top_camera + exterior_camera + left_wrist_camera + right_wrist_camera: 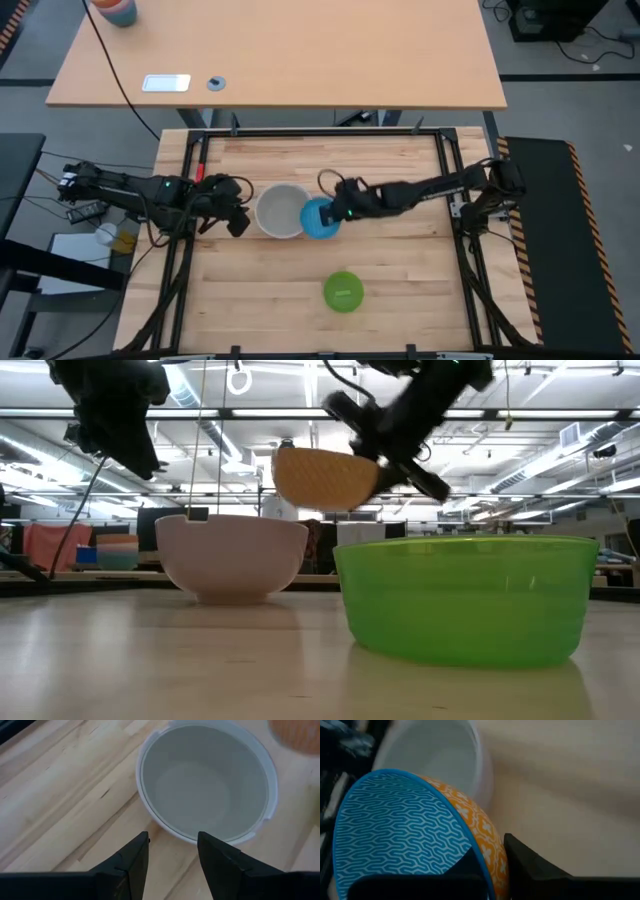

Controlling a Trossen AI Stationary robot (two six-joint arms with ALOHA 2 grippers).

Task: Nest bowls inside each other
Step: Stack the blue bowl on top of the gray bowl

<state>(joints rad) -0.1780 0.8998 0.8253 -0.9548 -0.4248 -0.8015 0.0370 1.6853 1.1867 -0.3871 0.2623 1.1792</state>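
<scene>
A white bowl (281,211) (232,555) (207,782) stands upright on its base at the middle of the wooden table. My left gripper (238,218) (172,845) hovers open just left of it, fingers pointing down at its near rim. A small bowl, blue inside and orange outside (318,218) (325,478) (395,830), hangs tilted in the air just right of the white bowl, with my right gripper (342,212) (492,865) shut on it. A green bowl (343,291) (465,595) sits upright nearer the front edge. My right gripper pinches the blue bowl's rim (481,857) on its right side, one finger inside the bowl and one finger (535,865) against the orange outer wall. The fingers slant down from the table's right. The bowl is lifted clear and tilted, above the level of the white bowl's rim.
Black frame rails (300,133) edge the wooden table. Behind it a second table carries an orange-and-teal cup (118,10), a white card (166,83) and a cable. Bare wood lies between the white bowl and the green bowl.
</scene>
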